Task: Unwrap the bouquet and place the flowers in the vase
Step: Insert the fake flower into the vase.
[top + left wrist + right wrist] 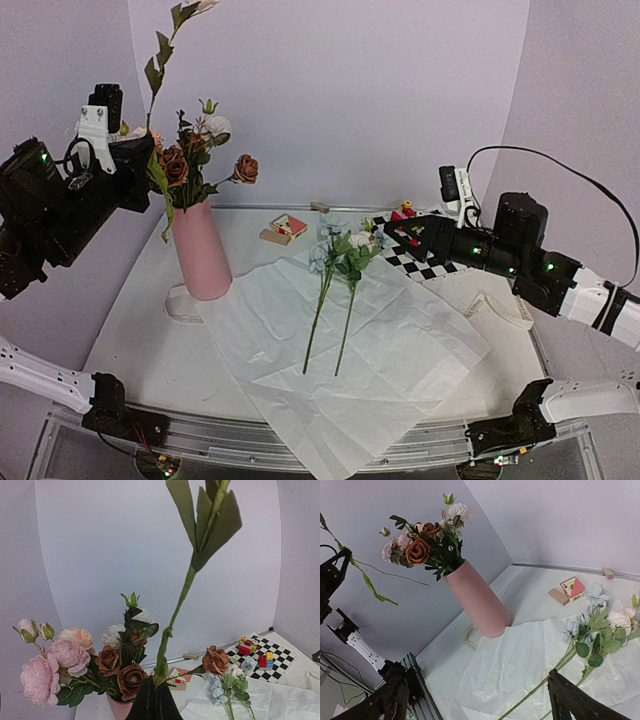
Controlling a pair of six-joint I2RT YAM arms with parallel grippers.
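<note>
The left claw point(154, 692), clamped tight on one leafy stem point(160, 60), holds it high beside the roses point(185, 160) standing in the vase point(201, 250) at the table's point(130, 330) left. Two flowers point(335, 290) lie on the open paper point(400, 360) mid-table. The right claw point(475, 700) gapes empty by the mat point(440, 265).

In your left wrist view, the flower stem point(176, 612) ran past the top edge; the vase point(117, 712) showed only its rim.
</note>
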